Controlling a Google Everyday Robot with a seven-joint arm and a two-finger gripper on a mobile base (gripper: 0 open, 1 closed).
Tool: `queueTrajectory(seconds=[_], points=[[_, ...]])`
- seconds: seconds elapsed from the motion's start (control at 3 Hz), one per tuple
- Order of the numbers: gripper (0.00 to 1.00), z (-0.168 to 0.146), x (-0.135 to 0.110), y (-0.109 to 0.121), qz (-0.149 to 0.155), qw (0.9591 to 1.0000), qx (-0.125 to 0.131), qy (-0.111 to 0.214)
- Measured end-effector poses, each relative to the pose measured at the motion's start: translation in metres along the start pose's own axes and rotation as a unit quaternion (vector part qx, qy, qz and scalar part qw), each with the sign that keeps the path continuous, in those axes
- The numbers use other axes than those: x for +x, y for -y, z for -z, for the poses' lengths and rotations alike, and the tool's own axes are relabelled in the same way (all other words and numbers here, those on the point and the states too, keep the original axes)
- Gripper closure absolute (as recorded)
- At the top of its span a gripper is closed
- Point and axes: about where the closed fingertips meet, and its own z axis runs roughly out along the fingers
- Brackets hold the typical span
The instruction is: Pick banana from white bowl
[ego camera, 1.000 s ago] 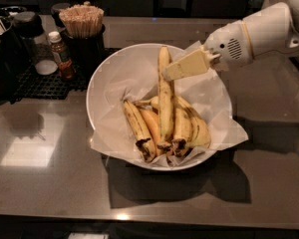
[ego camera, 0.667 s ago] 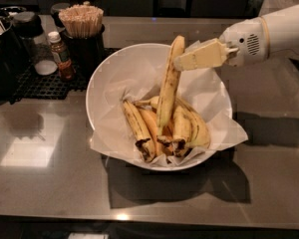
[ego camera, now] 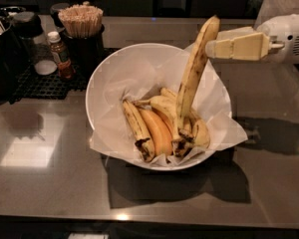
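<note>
Grips one banana (ego camera: 192,78) near its top with gripper (ego camera: 213,49), closed on it, reaching in from the right. Stands it steeply, long axis near upright, tip up and right, blackened end down among four or so other bananas (ego camera: 157,131) in one bowl (ego camera: 97,78) on bench (ego camera: 40,183).

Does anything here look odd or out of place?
One banana stands almost upright in the white bowl. The gripper, at upper right, pinches it near its top, while its blackened lower end rests among the other bananas. The crumpled paper liner also spills over the bowl's front right rim.
</note>
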Motion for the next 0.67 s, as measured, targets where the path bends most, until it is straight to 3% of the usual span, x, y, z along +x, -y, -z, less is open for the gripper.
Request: queueTrajectory(seconds=[0.33, 0.67], points=[[1.00, 0.024, -0.003, -0.024, 0.040, 0.9984, -0.022, 0.035], [1.00, 0.040, -0.007, -0.047, 0.081, 0.9936, -0.052, 0.058]])
